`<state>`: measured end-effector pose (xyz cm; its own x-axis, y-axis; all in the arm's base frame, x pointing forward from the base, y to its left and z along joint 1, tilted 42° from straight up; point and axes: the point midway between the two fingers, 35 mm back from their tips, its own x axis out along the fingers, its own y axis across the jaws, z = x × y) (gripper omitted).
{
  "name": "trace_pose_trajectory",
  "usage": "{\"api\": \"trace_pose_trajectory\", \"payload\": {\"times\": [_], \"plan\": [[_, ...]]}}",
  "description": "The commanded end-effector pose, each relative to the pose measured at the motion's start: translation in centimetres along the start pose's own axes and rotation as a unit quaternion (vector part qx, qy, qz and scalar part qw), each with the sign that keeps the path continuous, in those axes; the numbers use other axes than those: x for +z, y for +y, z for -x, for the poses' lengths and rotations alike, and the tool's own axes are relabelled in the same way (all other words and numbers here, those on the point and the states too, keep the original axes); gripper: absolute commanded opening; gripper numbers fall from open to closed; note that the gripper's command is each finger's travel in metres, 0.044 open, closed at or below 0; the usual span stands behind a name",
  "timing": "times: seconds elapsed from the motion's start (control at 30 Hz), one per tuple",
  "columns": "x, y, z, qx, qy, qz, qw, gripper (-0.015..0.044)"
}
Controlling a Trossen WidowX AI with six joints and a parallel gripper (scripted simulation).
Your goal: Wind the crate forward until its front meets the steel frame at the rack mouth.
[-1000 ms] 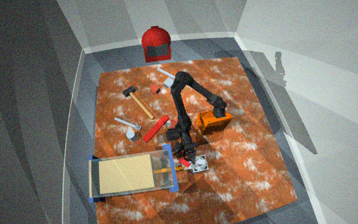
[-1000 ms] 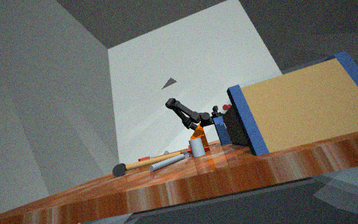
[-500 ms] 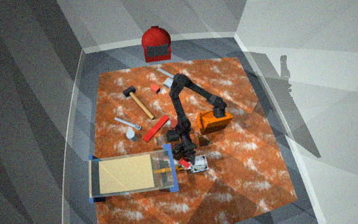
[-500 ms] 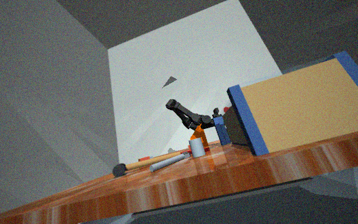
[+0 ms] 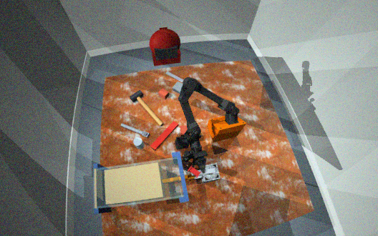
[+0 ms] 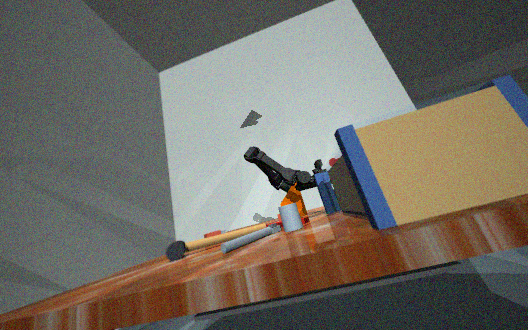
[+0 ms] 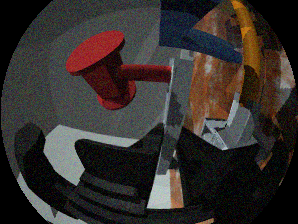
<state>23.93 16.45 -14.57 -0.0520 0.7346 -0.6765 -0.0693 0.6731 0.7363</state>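
Note:
The tan crate (image 5: 133, 183) sits inside the clear-panelled cubby, with a gap between its front and the blue frame (image 5: 183, 193) (image 7: 200, 42) at the mouth. An orange strap (image 5: 172, 179) (image 7: 251, 55) runs from the crate out to the silver winch (image 5: 211, 172) (image 7: 237, 127). My gripper (image 5: 201, 169) (image 7: 168, 127) is shut on the grey bar of the winch handle (image 5: 194, 171) (image 7: 178, 92), whose red knob (image 7: 100, 62) sticks out to the side. The handle is held close beside the winch in the top view. Whether its key is in the hole is hidden.
A mallet (image 5: 149, 110), a grey wrench-like tool (image 5: 133, 129), a pale cylinder (image 5: 138, 143) (image 6: 291, 218) and a red bar (image 5: 165, 136) lie on the bench behind the cubby. A red block (image 5: 163, 94) and a red helmet (image 5: 165, 44) are farther back. The orange arm base (image 5: 227, 129) stands behind the winch.

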Motion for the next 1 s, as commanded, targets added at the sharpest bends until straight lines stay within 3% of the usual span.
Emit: {"api": "trace_pose_trajectory", "payload": {"times": [0.0, 0.97], "plan": [[0.0, 0.1, 0.2, 0.006, 0.001, 0.002, 1.000, 0.0000], [0.0, -1.2, 0.4, -0.001, -0.002, -0.001, 1.000, 0.0000]]}}
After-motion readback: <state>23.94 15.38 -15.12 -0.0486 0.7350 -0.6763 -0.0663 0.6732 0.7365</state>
